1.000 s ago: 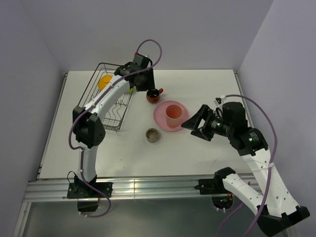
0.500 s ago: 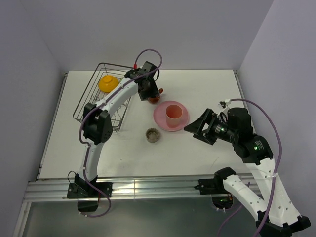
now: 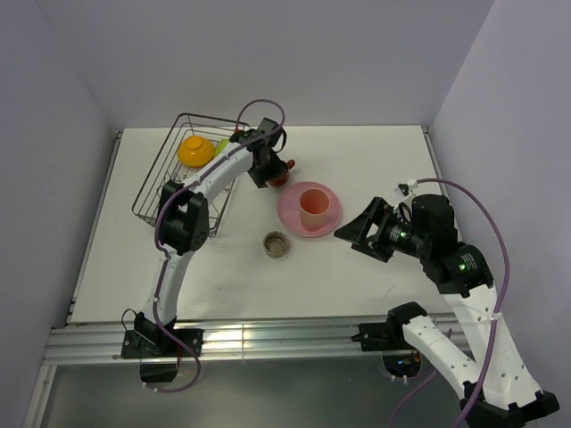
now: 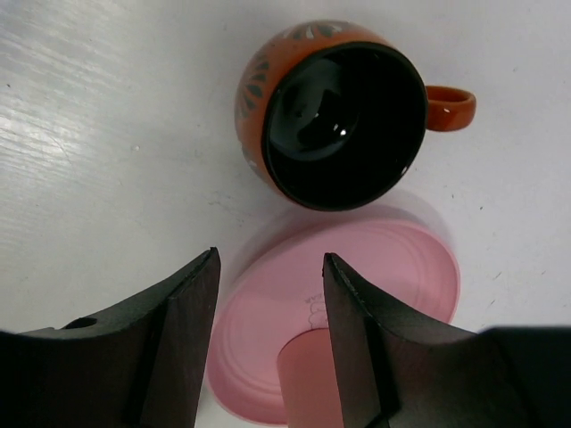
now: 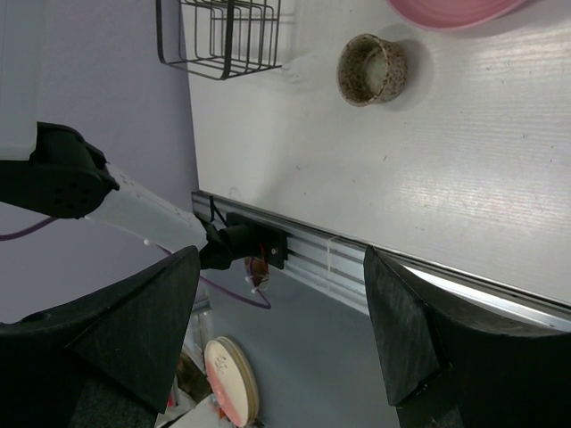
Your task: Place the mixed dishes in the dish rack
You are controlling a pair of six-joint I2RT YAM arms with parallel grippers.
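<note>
Already the black wire dish rack at the left of the worktop holds the orange-yellow bowl, and a sliver of a yellow-green bowl shows beside it, mostly hidden by the arm. Just right of the rack, the left hand hovers over the red-brown handled mug. From the wrist, its jaws stand moderately apart and empty, and the mug sits upright beyond the fingertips, handle pointing away from the rack. The step in hand looks like a reach for that mug. The next move calls for lowering so the fingers straddle the rim or wall, then closing and carrying it left into the rack.

Next comes the pink plate, just beside the mug, with the pink tumbler upright on it. The small grey-brown dish sits nearer the arms. Right of centre, the right hand hangs wide and empty, its fingertips seen close to the plate's right edge.
</note>
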